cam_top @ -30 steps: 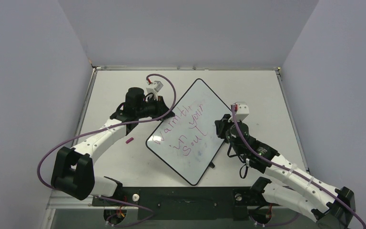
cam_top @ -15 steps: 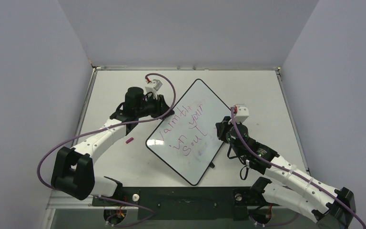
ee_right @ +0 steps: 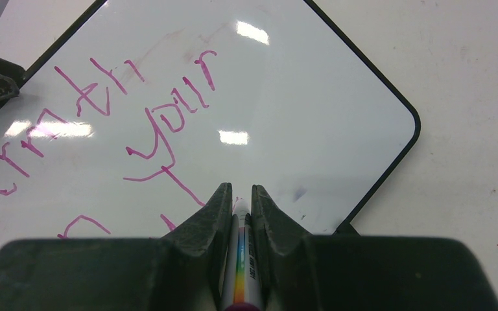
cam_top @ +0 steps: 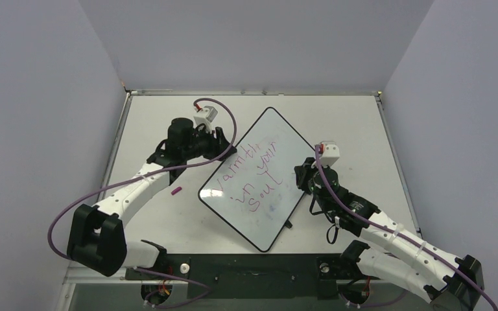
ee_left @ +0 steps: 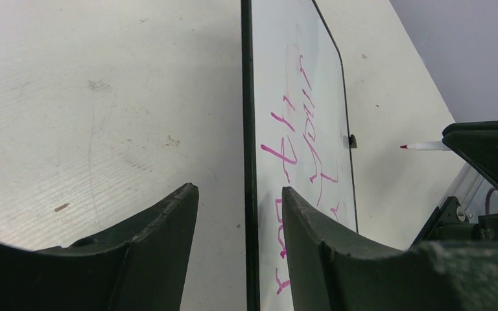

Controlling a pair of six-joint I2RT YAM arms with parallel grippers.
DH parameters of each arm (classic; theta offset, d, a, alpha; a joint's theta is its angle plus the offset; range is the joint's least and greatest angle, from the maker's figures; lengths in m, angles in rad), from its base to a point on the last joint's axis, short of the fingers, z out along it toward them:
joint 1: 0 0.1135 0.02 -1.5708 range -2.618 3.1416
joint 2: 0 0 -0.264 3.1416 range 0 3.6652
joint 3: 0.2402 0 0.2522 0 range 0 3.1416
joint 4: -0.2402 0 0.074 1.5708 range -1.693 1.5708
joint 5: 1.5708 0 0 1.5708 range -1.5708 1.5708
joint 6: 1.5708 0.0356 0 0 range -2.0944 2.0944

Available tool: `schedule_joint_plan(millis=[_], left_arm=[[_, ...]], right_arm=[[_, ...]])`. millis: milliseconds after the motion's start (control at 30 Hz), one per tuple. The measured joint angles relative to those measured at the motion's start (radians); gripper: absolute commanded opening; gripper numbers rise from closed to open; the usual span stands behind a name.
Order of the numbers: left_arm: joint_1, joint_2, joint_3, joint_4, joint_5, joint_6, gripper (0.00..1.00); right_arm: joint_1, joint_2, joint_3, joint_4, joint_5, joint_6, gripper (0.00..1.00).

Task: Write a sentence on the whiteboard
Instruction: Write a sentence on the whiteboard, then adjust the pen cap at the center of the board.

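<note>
We judge the sentence [cam_top: 249,176] finished on the whiteboard [cam_top: 279,129]. Left gripper [ee_left: 238,190] is spread astride its 10 o'clock edge. Right gripper [ee_right: 241,194] pinches the marker [ee_right: 241,272], which we think is left to stow.

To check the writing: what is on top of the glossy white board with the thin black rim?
Pink handwritten words in three lines lie on the black-rimmed whiteboard, plus faint purple smudges. The right arm covers part of its edge.

Bright, flat, cool light from overhead, barely any shadows in the top view. Right wrist view: small white glare patches on the glossy whiteboard [ee_right: 311,97]. Close-up fingers [ee_left: 337,253] dark and soft in both wrist views, board surface sharp beyond.
</note>
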Motion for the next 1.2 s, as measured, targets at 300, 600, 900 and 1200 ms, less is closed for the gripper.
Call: schedule_joint_plan(millis=[300,600,900,1200], left_arm=[[0.003,-0.149,0.013,-0.144,-0.231,-0.026,0.49],[0.005,-0.425,-0.070,-0.323,-0.498,-0.059,0.48],[0.011,-0.545,-0.204,-0.440,-0.829,-0.147,0.47],[0.057,-0.415,-0.358,-0.412,-0.900,-0.196,0.49]], right_arm=[[-0.008,-0.001,0.000,0.000,-0.002,-0.005,0.00],[-0.014,-0.002,0.000,0.002,-0.026,-0.010,0.00],[-0.014,-0.001,0.000,0.011,-0.070,-0.011,0.00],[-0.019,-0.007,0.000,0.011,-0.098,-0.010,0.00]])
